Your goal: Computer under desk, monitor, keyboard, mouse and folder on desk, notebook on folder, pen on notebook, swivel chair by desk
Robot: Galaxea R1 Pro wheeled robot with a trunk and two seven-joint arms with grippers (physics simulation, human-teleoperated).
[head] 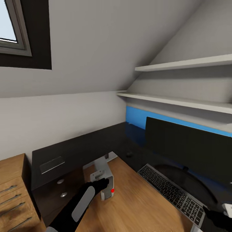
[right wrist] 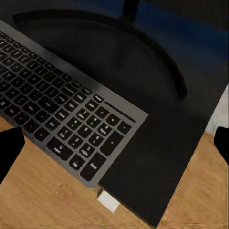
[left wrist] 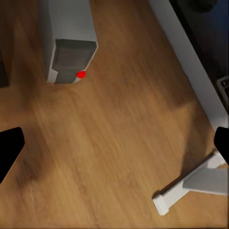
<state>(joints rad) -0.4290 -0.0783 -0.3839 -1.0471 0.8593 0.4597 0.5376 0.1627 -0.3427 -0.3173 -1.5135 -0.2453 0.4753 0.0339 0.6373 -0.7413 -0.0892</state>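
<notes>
Both grippers spread apart, holding nothing
Left gripper (left wrist: 114,143) hangs over wood floor (left wrist: 119,133), computer (left wrist: 69,43) (red dot showing) upper left; right gripper (right wrist: 114,143) over the keyboard (right wrist: 62,114) on the desk (right wrist: 157,157), monitor (head: 190,145) at right of head view

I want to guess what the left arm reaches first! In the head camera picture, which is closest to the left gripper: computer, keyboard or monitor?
1. The computer, on the floor right at the left gripper.
2. The keyboard, on the desk edge to its right.
3. The monitor, standing behind the keyboard.
</notes>
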